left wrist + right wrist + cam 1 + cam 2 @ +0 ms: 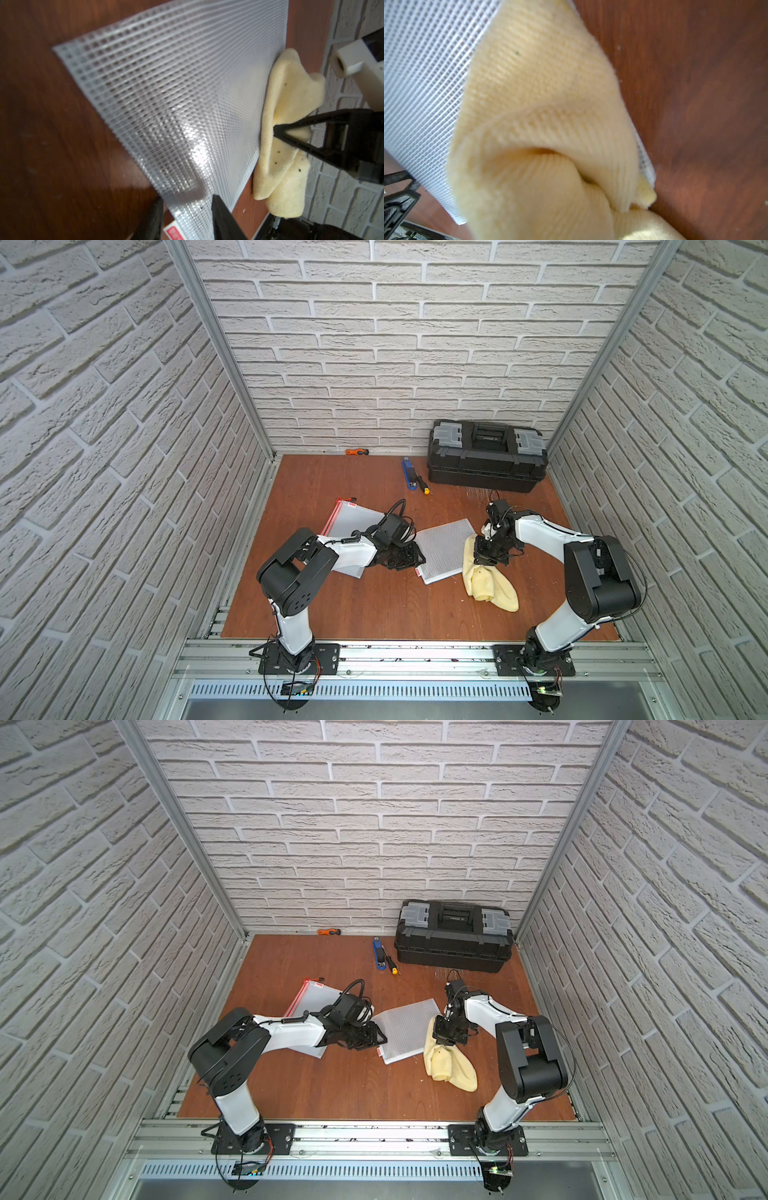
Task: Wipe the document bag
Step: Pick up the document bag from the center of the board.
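left wrist: left hand (187, 198) spread astride bag (166, 93) (seemingly); right hand (276, 131) pinches cloth (291, 83).

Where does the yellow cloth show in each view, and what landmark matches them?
In a top view: yellow cloth right of centre on the table, against the mesh document bag.
In a top view: cloth likewise beside the bag.
Left wrist: cloth beyond the bag's edge, pinched by the right gripper.
Right wrist: cloth fills the centre, overlapping the bag.
Shared landmark: the mesh document bag.
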Controlling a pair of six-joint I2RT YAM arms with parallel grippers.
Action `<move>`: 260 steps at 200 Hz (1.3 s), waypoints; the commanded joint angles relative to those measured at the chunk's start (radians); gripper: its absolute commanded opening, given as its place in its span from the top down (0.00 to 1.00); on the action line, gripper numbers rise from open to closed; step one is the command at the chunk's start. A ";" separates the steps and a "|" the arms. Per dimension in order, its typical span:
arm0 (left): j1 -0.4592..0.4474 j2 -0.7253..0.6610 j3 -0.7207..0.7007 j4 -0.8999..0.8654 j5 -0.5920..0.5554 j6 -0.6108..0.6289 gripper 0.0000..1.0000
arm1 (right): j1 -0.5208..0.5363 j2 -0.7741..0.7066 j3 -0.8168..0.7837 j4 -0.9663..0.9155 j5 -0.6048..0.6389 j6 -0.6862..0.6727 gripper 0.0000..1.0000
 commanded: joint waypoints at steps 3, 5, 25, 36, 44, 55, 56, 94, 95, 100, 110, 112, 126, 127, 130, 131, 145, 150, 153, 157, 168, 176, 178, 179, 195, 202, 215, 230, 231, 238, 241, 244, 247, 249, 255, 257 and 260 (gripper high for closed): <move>-0.011 0.018 -0.018 0.102 0.011 -0.021 0.70 | 0.020 0.022 0.016 0.014 -0.002 0.019 0.98; -0.011 0.019 -0.018 0.109 0.011 -0.023 0.70 | 0.021 0.023 0.016 0.016 -0.003 0.018 0.98; -0.011 0.027 -0.022 0.155 0.018 -0.041 0.71 | 0.032 0.034 0.014 0.022 -0.004 0.025 0.98; -0.011 0.029 -0.026 0.179 0.024 -0.048 0.72 | 0.037 0.038 0.012 0.027 -0.005 0.028 0.98; -0.010 0.026 -0.029 0.199 0.030 -0.051 0.71 | 0.041 0.042 0.012 0.028 -0.003 0.028 0.98; -0.012 0.024 -0.031 0.228 0.037 -0.055 0.55 | 0.045 0.047 0.014 0.029 -0.004 0.028 0.98; -0.012 0.024 -0.032 0.230 0.038 -0.055 0.52 | 0.045 0.048 0.014 0.029 -0.003 0.028 0.98; -0.026 0.027 -0.050 0.323 0.081 -0.063 0.12 | 0.056 0.060 0.022 0.031 -0.001 0.032 0.98; -0.026 0.028 -0.050 0.326 0.082 -0.064 0.12 | 0.055 0.060 0.023 0.030 -0.001 0.032 0.98; -0.028 0.034 -0.052 0.337 0.086 -0.070 0.12 | 0.056 0.062 0.025 0.030 0.000 0.031 0.98; -0.031 0.043 -0.061 0.364 0.086 -0.085 0.14 | 0.059 0.067 0.029 0.028 -0.001 0.030 0.98; -0.031 0.044 -0.063 0.373 0.087 -0.091 0.15 | 0.059 0.068 0.029 0.028 -0.001 0.030 0.98; -0.032 0.059 -0.090 0.453 0.100 -0.137 0.16 | 0.062 0.071 0.035 0.022 0.005 0.028 0.98; -0.032 0.059 -0.092 0.464 0.102 -0.142 0.16 | 0.062 0.071 0.035 0.021 0.006 0.028 0.98; -0.031 0.062 -0.101 0.493 0.108 -0.154 0.16 | 0.063 0.071 0.035 0.021 0.008 0.028 0.98; -0.031 0.064 -0.104 0.508 0.109 -0.160 0.16 | 0.063 0.071 0.035 0.021 0.007 0.028 0.98; -0.030 0.083 -0.159 0.685 0.116 -0.240 0.19 | 0.065 0.070 0.034 0.021 0.010 0.028 0.98; -0.030 0.094 -0.171 0.733 0.114 -0.267 0.22 | 0.065 0.070 0.035 0.019 0.010 0.027 0.98; -0.029 0.100 -0.178 0.762 0.114 -0.282 0.24 | 0.066 0.070 0.035 0.019 0.010 0.027 0.98; -0.028 0.108 -0.183 0.792 0.114 -0.300 0.27 | 0.066 0.071 0.035 0.018 0.012 0.027 0.98; -0.025 0.133 -0.187 0.847 0.116 -0.334 0.34 | 0.067 0.073 0.037 0.016 0.014 0.025 0.98; -0.027 0.147 -0.186 0.871 0.122 -0.346 0.40 | 0.068 0.073 0.038 0.012 0.016 0.024 0.98; -0.028 0.149 -0.185 0.876 0.122 -0.347 0.43 | 0.068 0.072 0.039 0.011 0.017 0.024 0.98; -0.027 0.150 -0.183 0.877 0.122 -0.347 0.44 | 0.068 0.072 0.039 0.011 0.018 0.024 0.98; -0.029 0.143 -0.166 0.851 0.126 -0.332 0.61 | 0.070 0.069 0.040 0.005 0.023 0.022 0.98; -0.031 0.130 -0.156 0.809 0.125 -0.309 0.63 | 0.070 0.067 0.042 0.001 0.026 0.021 0.98; -0.036 0.093 -0.127 0.679 0.112 -0.246 0.73 | 0.070 0.064 0.043 -0.001 0.032 0.021 0.98; -0.039 0.049 -0.100 0.554 0.093 -0.181 0.86 | 0.070 0.060 0.045 -0.001 0.034 0.022 0.98; -0.039 0.047 -0.097 0.546 0.092 -0.177 0.87 | 0.070 0.060 0.045 -0.002 0.034 0.023 0.98; -0.039 0.030 -0.087 0.503 0.086 -0.157 0.93 | 0.070 0.056 0.045 0.000 0.036 0.025 0.98; -0.038 0.023 -0.081 0.483 0.084 -0.148 0.96 | 0.070 0.054 0.045 0.000 0.037 0.026 0.98; -0.038 0.016 -0.075 0.464 0.081 -0.138 0.98 | 0.070 0.052 0.046 -0.002 0.037 0.027 0.98; -0.038 0.009 -0.070 0.445 0.079 -0.127 1.00 | 0.071 0.049 0.046 -0.002 0.037 0.028 0.98; -0.038 0.006 -0.066 0.428 0.078 -0.122 1.00 | 0.071 0.047 0.047 -0.002 0.036 0.030 0.98; -0.036 -0.007 -0.051 0.373 0.069 -0.099 1.00 | 0.071 0.038 0.050 -0.005 0.034 0.031 0.98; -0.036 -0.011 -0.046 0.356 0.067 -0.092 1.00 | 0.070 0.035 0.051 -0.007 0.034 0.031 0.98; -0.036 -0.017 -0.037 0.329 0.062 -0.078 1.00 | 0.071 0.028 0.053 -0.010 0.034 0.030 0.98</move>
